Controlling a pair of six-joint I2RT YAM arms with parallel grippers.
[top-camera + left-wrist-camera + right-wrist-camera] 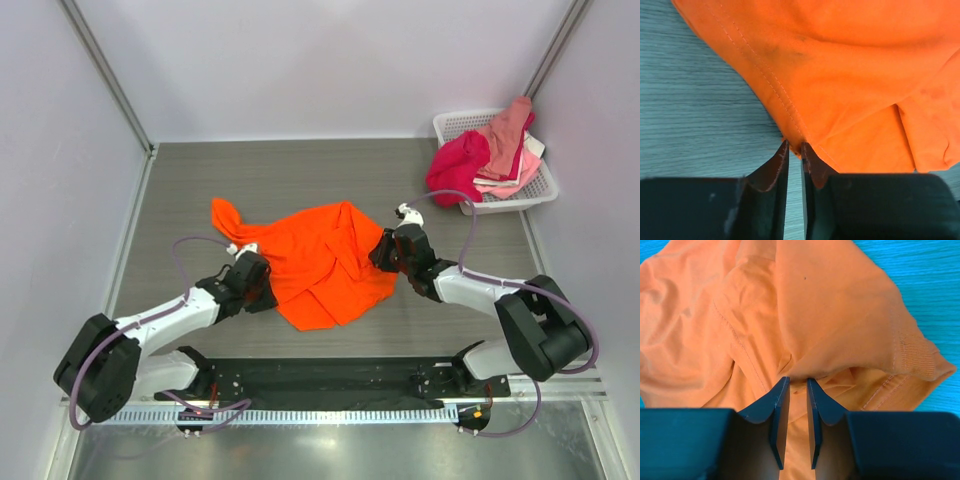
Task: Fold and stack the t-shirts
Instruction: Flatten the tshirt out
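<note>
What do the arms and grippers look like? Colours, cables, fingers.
Left arm and right arm: white link shells, black joints, black bases. A lavender cable loops along each. Left gripper: black body, tapered fingers with reddish-brown faces. Right gripper: same wedge shape, fingers dark blue-black. No markings visible.

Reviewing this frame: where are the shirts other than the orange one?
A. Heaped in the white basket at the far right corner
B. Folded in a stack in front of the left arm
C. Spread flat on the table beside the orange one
A: the magenta shirt and pink shirts are heaped in the white basket; only the orange shirt lies on the table.
</note>
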